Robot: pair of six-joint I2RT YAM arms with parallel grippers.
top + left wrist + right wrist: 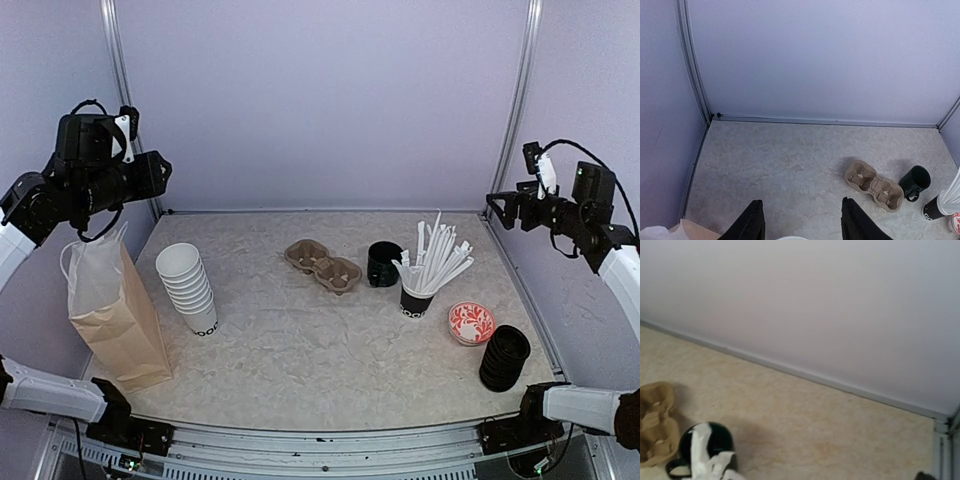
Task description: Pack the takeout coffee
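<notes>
The white paper cups (190,288) stand nested in one leaning stack on the left part of the table (300,350), just right of a brown paper bag (115,315) that stands upright with white handles; the inside of the bag cannot be seen. The black lids (504,358) sit in their own stack at the near right, well apart from the cups. Between the two stacks lie a brown cardboard tray (323,267), a black mug (382,263) just beside it, a black cup (416,300) filled with white sticks (435,255), and a red-and-white dish (471,322) near the lids. The lowest paper cup bears black round letters, and the black cup has white print; neither can be read.

The left gripper (801,210) hangs high over the bag and cups, its fingers (752,222) spread apart with nothing between them. The right gripper (500,207) is raised by the right wall, and its fingers are wide apart.
</notes>
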